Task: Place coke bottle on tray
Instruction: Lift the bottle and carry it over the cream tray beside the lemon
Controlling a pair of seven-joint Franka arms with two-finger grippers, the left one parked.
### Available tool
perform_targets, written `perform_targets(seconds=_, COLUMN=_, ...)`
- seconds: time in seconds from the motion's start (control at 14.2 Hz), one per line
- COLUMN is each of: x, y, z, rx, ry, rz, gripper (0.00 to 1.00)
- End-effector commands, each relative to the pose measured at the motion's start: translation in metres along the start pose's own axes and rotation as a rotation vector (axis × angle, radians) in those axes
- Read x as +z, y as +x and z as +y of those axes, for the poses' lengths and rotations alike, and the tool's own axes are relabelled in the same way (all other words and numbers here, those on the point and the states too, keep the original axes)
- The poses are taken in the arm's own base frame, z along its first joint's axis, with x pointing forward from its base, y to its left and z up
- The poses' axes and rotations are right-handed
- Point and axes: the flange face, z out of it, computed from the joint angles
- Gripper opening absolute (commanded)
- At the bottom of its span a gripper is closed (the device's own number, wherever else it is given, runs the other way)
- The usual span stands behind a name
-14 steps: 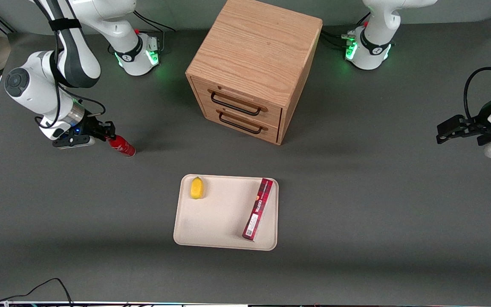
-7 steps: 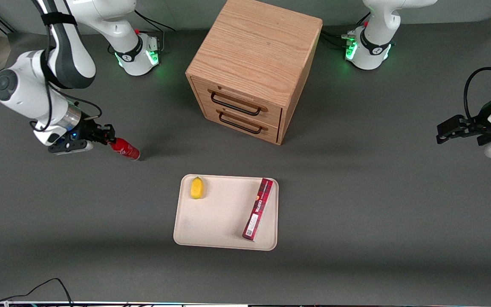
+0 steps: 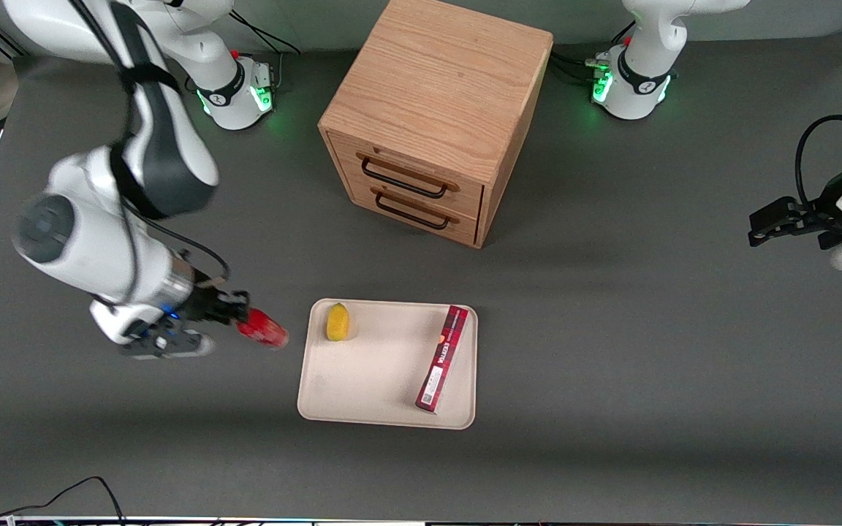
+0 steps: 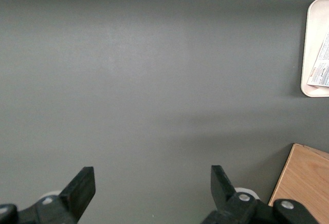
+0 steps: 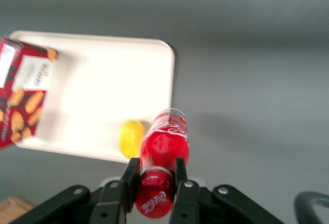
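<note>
The gripper [image 3: 234, 310] is clamped on the coke bottle [image 3: 263, 329] near its cap end, its 2 fingers [image 5: 181, 175] pressed against the neck. The bottle is carried tilted above the bench [image 3: 611, 329], just beside the tray [image 3: 384, 365] edge that faces the working arm's end, not over the tray surface as seen from the front. In the wrist view the bottle [image 5: 163, 157] points toward the tray [image 5: 103, 85] corner where the lemon [image 5: 131, 137] lies.

On the tray, the lemon [image 3: 338, 322] sits in the corner nearest the bottle, and 1 dark-red box [image 3: 441, 358] lies along the edge toward the parked arm's end. Between them the tray floor is bare, the widest room being toward the edge nearest the front camera.

The wooden cabinet [image 3: 435, 117] with 2 drawers stands well apart from the tray, toward the bench edge where the arm bases sit. Open grey bench lies all around the tray.
</note>
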Motion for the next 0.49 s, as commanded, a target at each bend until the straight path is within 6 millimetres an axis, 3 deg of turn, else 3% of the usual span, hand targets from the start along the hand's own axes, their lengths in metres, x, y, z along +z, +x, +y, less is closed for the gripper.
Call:
perform_targets(seconds=0.0, x=0.021, y=0.029, z=-0.05, rx=0.037, ry=-0.024, rz=0.018, gripper=0.0)
perform_targets(seconds=0.42, x=0.078, y=0.044, z=-0.059, rx=0.052, ry=-0.041, rz=0.055, gripper=0.0)
